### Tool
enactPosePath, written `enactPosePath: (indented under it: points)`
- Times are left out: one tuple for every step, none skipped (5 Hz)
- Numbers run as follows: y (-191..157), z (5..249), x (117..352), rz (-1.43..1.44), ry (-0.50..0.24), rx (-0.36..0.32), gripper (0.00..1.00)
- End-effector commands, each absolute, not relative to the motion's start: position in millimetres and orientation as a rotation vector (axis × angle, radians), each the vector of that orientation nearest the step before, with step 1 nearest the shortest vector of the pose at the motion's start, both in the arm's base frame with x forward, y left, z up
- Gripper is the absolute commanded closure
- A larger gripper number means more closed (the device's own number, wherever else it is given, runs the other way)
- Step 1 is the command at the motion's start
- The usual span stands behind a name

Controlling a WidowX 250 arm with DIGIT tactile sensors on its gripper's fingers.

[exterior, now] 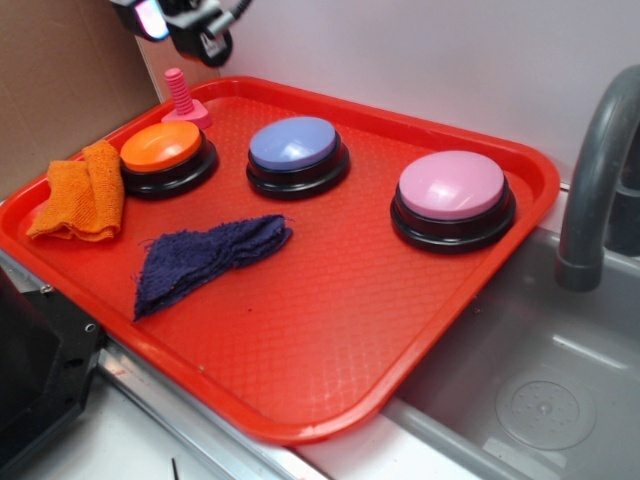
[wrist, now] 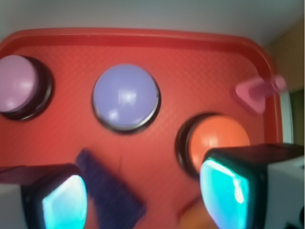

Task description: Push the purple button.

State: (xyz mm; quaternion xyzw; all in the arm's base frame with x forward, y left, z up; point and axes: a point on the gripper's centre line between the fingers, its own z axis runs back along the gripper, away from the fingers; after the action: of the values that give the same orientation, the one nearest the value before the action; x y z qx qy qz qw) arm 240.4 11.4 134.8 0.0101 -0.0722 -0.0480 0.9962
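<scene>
Tray: we see a red plastic tray (exterior: 330, 350) with a raised rim, lying beside a grey sink (exterior: 540, 400).
Orange button: we find an orange domed button (exterior: 161, 146) on a black base at the tray's far left.
Pink button: we see a larger pink domed button (exterior: 451, 185) on a black base toward the right.
Cloths: we see a folded orange cloth (exterior: 82, 195) at the left rim and a dark blue cloth (exterior: 200, 256) nearer the middle.
Pink bolt: we see a pink threaded toy bolt (exterior: 182, 98) upright at the far corner.
Faucet: we see a grey spout (exterior: 590, 190) arching over the sink.
</scene>
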Motion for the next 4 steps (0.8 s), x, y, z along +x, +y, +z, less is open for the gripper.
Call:
enactPosePath:
  points:
    - [9, 95, 280, -0.149, -0.126, 0.060, 0.00]
    - [0, 73, 282, -0.188, -0.087, 0.057, 0.00]
    - [-6, 60, 285, -0.223, -0.063, 0.059, 0.00]
    - [-7, 56, 285, -0.233, -0.049, 0.052, 0.00]
